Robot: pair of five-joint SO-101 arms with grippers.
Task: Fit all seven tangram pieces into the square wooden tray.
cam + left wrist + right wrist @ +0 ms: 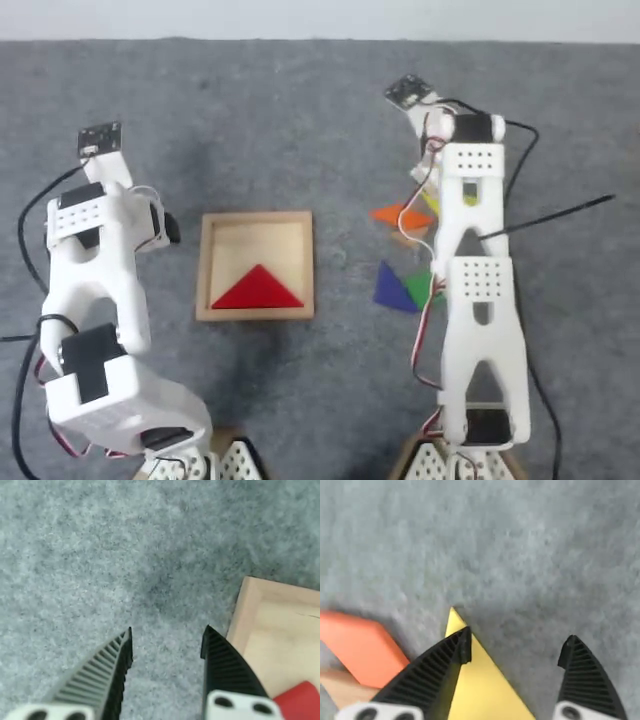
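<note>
Right pincer (517,636) gapes over yellow triangle (482,690), beside orange piece (360,645).

The table (300,120) is mottled grey felt. The tray (207,270) is pale, plain wood, and the red triangle (257,289) sits toward its 6 o'clock. At the tray's 3 o'clock are an orange piece (398,214), a yellow piece (485,690), a blue triangle (391,287) and a green piece (418,290), all unpatterned. The left arm (95,260) and right arm (475,280) are white with black motors. The left gripper (168,630) and right gripper (518,634) have black ribbed fingers (225,665).
</note>
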